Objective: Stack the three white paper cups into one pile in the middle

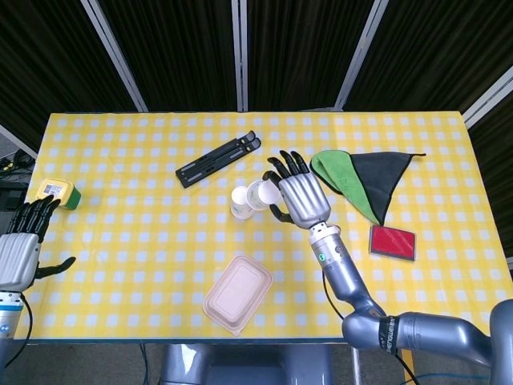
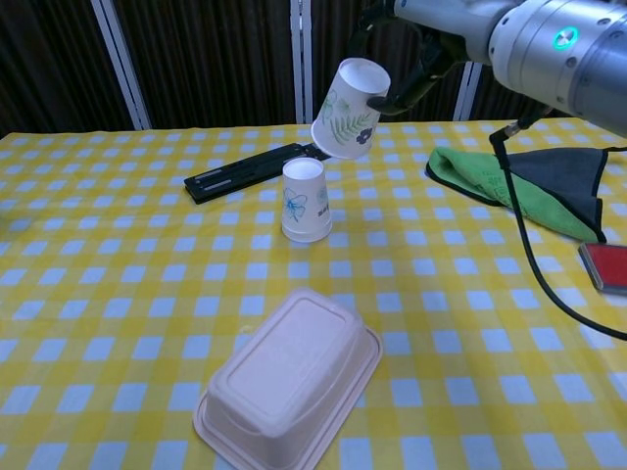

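Observation:
A white paper cup with a blue print (image 1: 240, 201) (image 2: 305, 200) stands upside down in the middle of the table. Just above it and to its right hangs a second white cup with a green leaf print (image 1: 261, 193) (image 2: 349, 108), tilted with its mouth down and to the left. My right hand (image 1: 301, 197) (image 2: 404, 76) grips this cup from the right, fingers wrapped around its wall. My left hand (image 1: 21, 250) hovers off the table's front left edge with fingers spread and nothing in it. I see no other cup.
A pale takeaway box (image 1: 237, 293) (image 2: 291, 383) lies upside down near the front edge. A black flat bar (image 1: 220, 160) (image 2: 257, 166) lies behind the cups. Green and black cloths (image 1: 357, 180) (image 2: 519, 186) and a red card (image 1: 393, 241) are at right. A small yellow-green box (image 1: 58, 192) sits far left.

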